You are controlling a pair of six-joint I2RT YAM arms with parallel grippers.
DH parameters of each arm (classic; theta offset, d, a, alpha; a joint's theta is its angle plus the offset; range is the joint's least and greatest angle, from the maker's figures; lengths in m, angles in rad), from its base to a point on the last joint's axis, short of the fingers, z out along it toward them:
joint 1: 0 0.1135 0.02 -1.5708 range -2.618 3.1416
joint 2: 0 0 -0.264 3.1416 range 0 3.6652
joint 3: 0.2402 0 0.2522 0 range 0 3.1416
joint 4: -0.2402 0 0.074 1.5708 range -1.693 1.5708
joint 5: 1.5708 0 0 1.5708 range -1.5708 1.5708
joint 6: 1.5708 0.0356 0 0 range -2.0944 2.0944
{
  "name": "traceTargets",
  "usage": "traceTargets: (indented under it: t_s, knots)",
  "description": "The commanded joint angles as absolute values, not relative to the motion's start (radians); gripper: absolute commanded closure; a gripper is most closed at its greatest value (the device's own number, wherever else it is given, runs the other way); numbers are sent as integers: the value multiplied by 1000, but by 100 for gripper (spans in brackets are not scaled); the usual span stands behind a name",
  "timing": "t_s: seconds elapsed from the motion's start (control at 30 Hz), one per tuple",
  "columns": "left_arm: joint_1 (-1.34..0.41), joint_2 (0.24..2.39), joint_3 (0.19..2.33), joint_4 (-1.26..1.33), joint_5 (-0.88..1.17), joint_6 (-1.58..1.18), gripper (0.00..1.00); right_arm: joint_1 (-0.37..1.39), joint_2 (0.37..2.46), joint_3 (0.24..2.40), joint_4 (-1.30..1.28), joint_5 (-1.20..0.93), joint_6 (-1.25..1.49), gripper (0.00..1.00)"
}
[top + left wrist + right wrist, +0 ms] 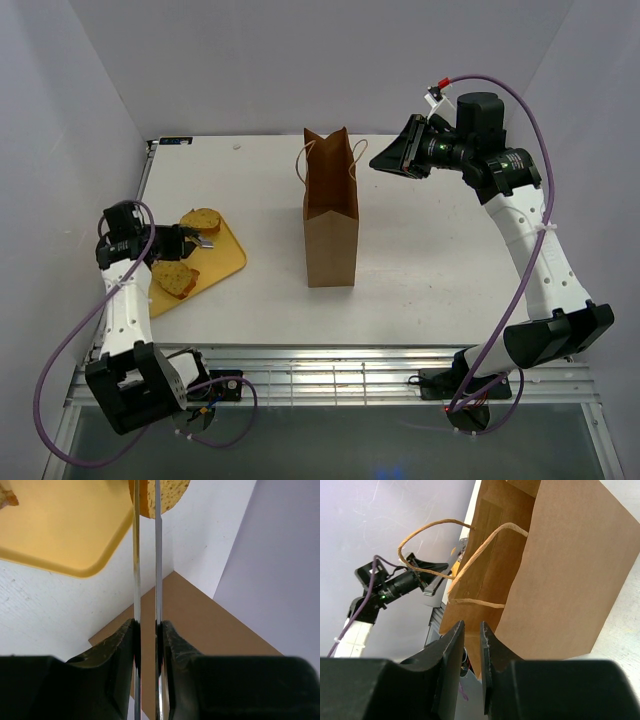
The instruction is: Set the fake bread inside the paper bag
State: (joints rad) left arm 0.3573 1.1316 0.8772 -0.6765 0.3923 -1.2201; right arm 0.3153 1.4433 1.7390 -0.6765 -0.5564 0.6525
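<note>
The paper bag (330, 230) stands upright and open at mid-table, its handles at the top. It also shows in the left wrist view (195, 625) and the right wrist view (570, 565). Two fake bread pieces lie on a yellow tray (229, 262): a round bun (202, 219) and a slice (175, 278). My left gripper (200, 241) hovers over the tray between them, holding a metal utensil, its thin strips a narrow gap apart, passing in front of a bread piece (172, 492). My right gripper (380, 160) is raised by the bag's right handle (485, 545), jaws nearly closed (472, 626), holding nothing.
The tray (60, 525) sits at the table's left side near its front edge. White walls enclose the table at the back and both sides. The left arm (385, 587) shows beyond the bag in the right wrist view.
</note>
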Motion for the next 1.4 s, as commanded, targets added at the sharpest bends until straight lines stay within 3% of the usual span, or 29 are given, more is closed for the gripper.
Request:
traceTargets:
  t_s: [0.0,0.2,0.47,0.67,0.97,1.1,1.17,1.37]
  knots:
    - [362,1063,983,-761,408,-1194,100,314,1448,1786,-627,-558,658,75]
    - [362,1042,1193,-830,503,-1158,100,313,1451,1786,-627,-555,658,75]
    - [360,1037,1409,-696,906,-1212,100,313,1479,1831,-649,-548,644,75]
    - [347,1075,1653,-681,1015,-1290,100,314,1491,1839,-666,-538,630,75]
    - [264,1175,1796,-667,1019,-1301,100,313,1511,1871,-670,-526,629,75]
    - [-36,1247,1795,-640,847,-1272,100,314,1511,1873,-676,-526,630,75]
    - [-84,1270,1807,-634,776,-1278,100,314,1512,1888,-684,-526,632,75]
    - [-147,1262,1786,-630,735,-1278,100,313,1516,1924,-712,-541,638,64]
